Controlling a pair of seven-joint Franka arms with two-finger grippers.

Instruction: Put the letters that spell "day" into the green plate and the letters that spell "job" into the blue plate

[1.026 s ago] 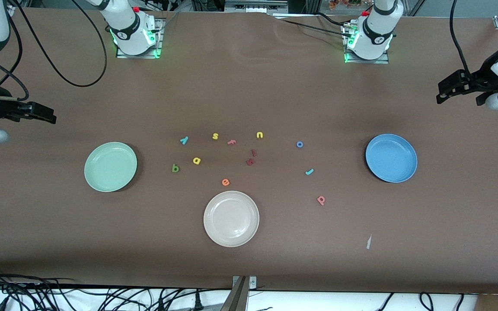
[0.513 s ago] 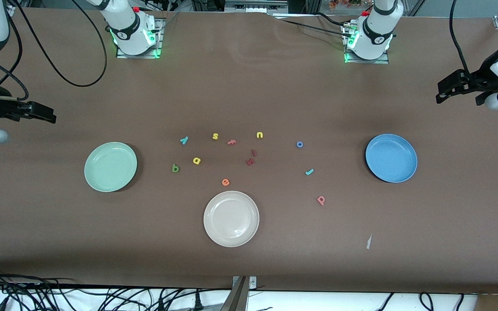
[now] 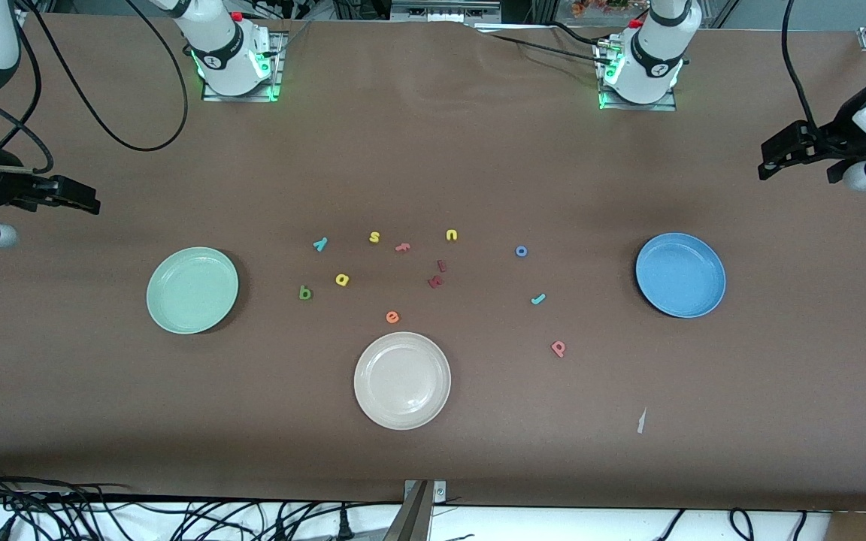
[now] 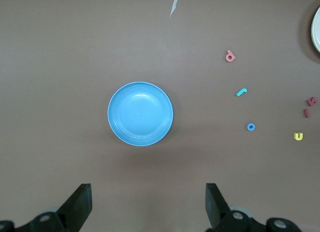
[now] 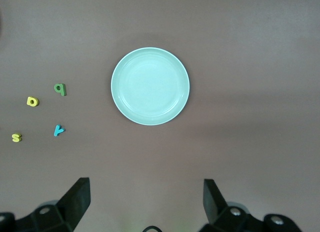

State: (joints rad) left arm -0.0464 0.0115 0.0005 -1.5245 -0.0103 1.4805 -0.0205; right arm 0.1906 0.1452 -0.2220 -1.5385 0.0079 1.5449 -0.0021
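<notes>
Nearest me a white plate [image 3: 402, 380] sits well in from the counter [image 3: 102, 421] edge, with bare brown surface all around it and a small pale scrap [image 3: 640, 421] toward the left arm's end. Just past the plate I see the orange e [image 3: 392, 317], and toward the left arm's end the d [image 3: 558, 348], then the j [image 3: 538, 299] and the o [image 3: 522, 251], each well apart. Toward the right arm's end lie the b [image 3: 305, 293], the a [image 3: 341, 279] and the y [image 3: 320, 243], loosely grouped, with the two dark red pieces [image 3: 437, 275], a pink f [image 3: 402, 246], the s [image 3: 374, 237] and the u [image 3: 452, 235] between the groups. The green plate [image 3: 192, 290] and blue plate [image 3: 680, 275] are both empty, with wide open lanes to the letters.

The right gripper [image 3: 72, 197] hangs out at its end of the counter, fingers spread wide, holding nothing; its wrist view looks down on the green plate with b, a, y, s beside it. The left gripper [image 3: 775, 158] waits at its own end, fingers wide and empty; its wrist view shows the blue plate with d, j, o, u and the scrap.
</notes>
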